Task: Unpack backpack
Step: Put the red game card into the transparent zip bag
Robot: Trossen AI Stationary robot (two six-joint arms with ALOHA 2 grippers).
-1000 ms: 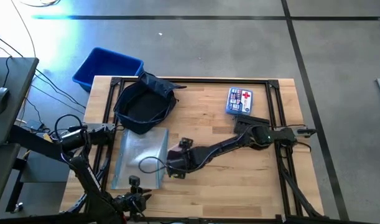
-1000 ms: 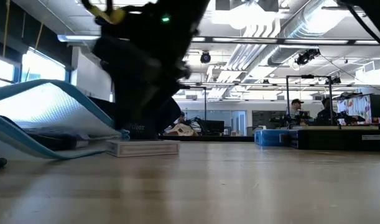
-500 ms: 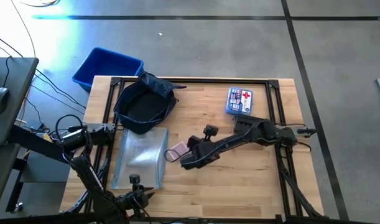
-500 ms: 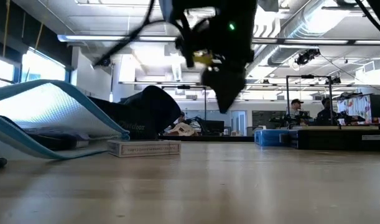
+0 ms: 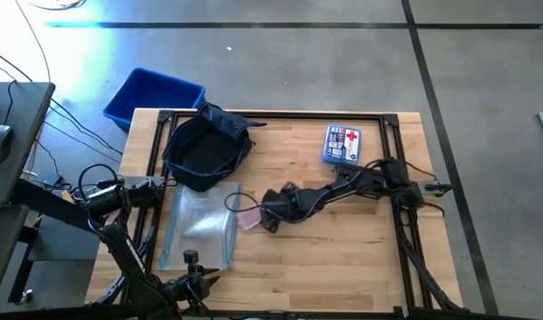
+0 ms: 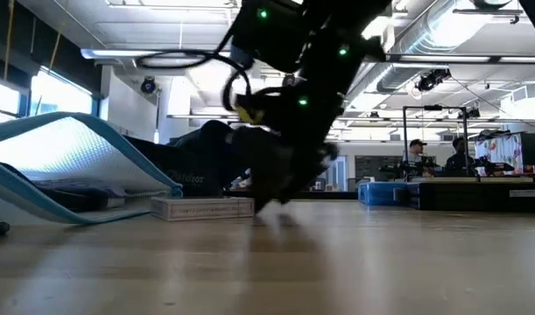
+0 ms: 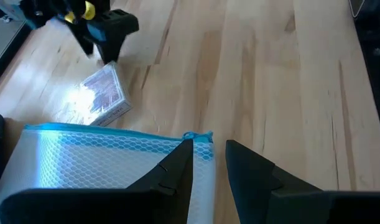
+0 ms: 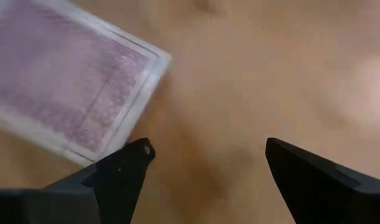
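Backpack (image 5: 206,149) sits slumped at the far left of the tabletop (image 5: 342,258), its mouth gaping upward onto dark lining, with a rigid blue bin (image 5: 153,96) on the floor just beyond that corner. Just on the near side of the bag lies a clear mesh zip pouch (image 5: 198,227) with blue edging. The left claw (image 7: 208,163) is at the pouch's near edge, its fingers partly closed well above the tabletop, with nothing between them. Beside the pouch's right edge lies a small purple-patterned card box (image 5: 250,217), flat on the wood. The right claw (image 8: 205,163) hangs low over the tabletop just beside that box, fingers spread wide with nothing between them, one fingertip (image 8: 137,152) close to the box's corner. Well to the right, near the far edge, rests a blue first-aid kit (image 5: 343,144) with a red cross.
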